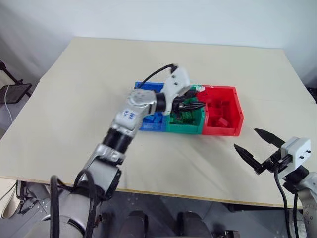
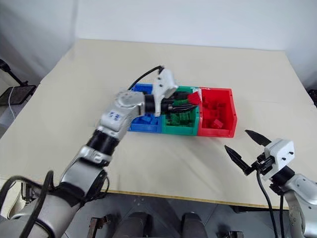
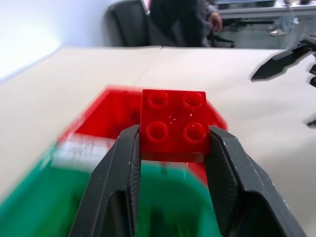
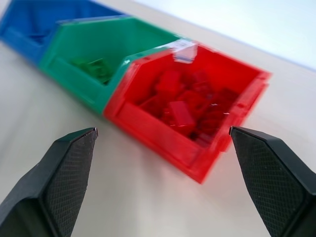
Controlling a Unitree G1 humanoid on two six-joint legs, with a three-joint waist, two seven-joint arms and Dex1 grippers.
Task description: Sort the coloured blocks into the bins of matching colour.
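Above the green bin (image 1: 185,125), our left fingers (image 3: 173,163) clamped a red block (image 3: 174,124), close to the red bin (image 1: 223,116). Our right fingers (image 1: 257,148) hung spread and empty over the counter (image 1: 74,99), near the joined bins

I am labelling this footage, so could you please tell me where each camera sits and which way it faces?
Left eye view: on the head, looking forward and down at the table and the bins; both arms show.
Right eye view: the same scene from beside it.
Left wrist view: along the left gripper, shut on a red block above the green bin.
Right wrist view: along the open right gripper, facing the bins.
Shared: the red bin shows in all four.
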